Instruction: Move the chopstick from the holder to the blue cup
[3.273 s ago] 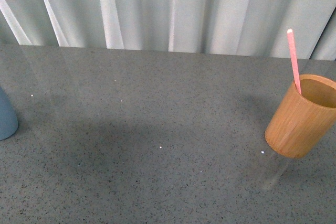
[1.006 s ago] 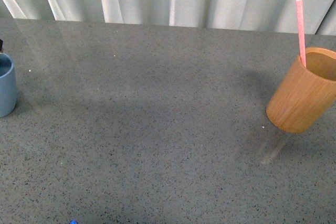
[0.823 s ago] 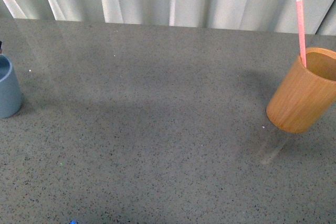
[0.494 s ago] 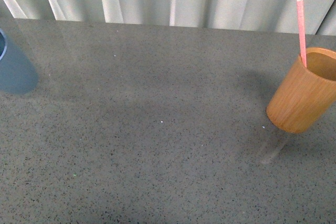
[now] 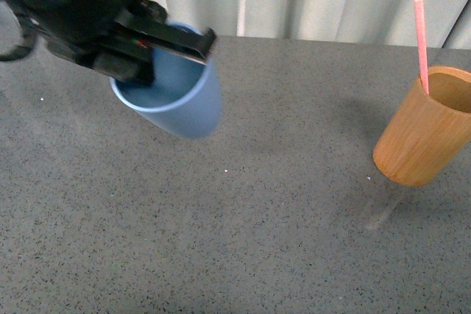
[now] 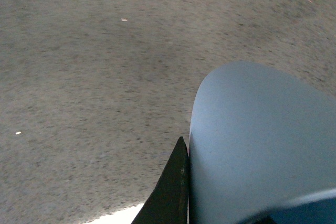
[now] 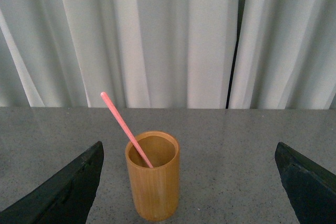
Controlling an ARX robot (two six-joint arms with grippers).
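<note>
Left hand [image 5: 171, 53] on blue cup [image 5: 195, 108] rim, wide tabletop [image 5: 280, 211] before holder [image 5: 419, 145].

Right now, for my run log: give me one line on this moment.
left end effector: shut on blue cup, tilted | right end effector: open, facing holder | chopstick: in holder

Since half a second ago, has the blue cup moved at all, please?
Yes. The blue cup, gripped by the left pincer, has moved right, closer to the holder, which has stayed put.
</note>
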